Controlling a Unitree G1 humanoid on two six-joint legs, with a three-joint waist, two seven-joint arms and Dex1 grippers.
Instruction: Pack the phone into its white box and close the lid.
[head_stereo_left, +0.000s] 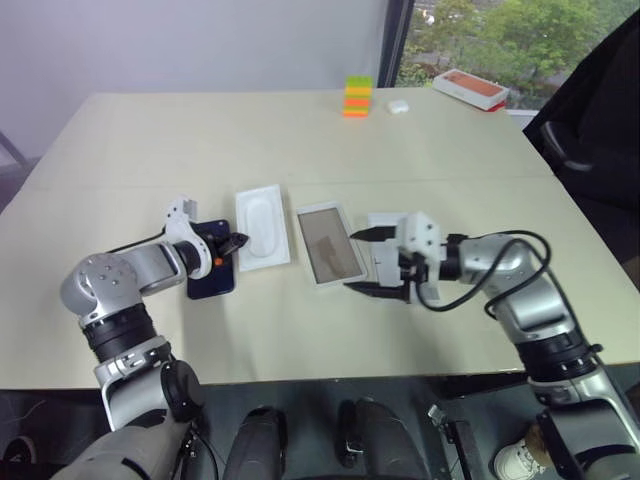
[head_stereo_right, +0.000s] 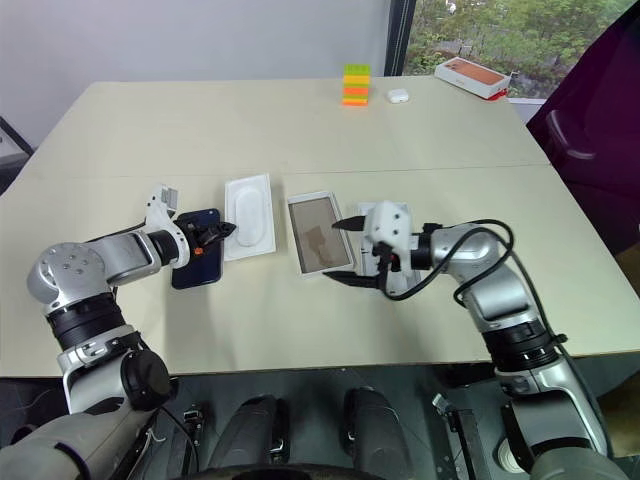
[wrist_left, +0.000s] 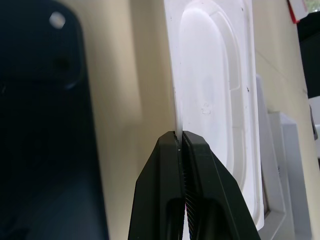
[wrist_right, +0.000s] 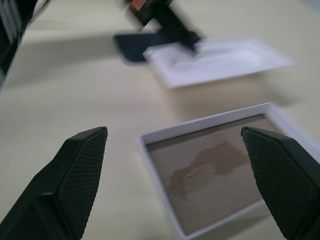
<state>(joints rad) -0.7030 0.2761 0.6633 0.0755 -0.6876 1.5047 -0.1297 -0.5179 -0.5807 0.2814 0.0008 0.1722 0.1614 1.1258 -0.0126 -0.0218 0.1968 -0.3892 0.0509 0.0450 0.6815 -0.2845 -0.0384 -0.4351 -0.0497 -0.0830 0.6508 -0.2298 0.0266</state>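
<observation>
Reaching in from the left, the left gripper (head_stereo_left: 236, 241) is pinching the near-left edge of the white insert (head_stereo_left: 263, 226) with its fingers closed on it (the phone (head_stereo_left: 211, 272) is lying flat just left of it). The right gripper (head_stereo_left: 367, 260) is pointing leftward, jaws spread wide over the right edge of the white box (head_stereo_left: 328, 244), with the lid (head_stereo_left: 385, 262) lying beneath that hand.

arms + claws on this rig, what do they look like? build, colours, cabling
Both arms are silver-grey metal links with black joint bands. Each wrist carries a white block housing. The left claw has two slim black fingers with an orange detail at their base. The right claw has two black wedge fingers with cross-hatched textured pads. Black cables loop loosely outside the right forearm.
</observation>
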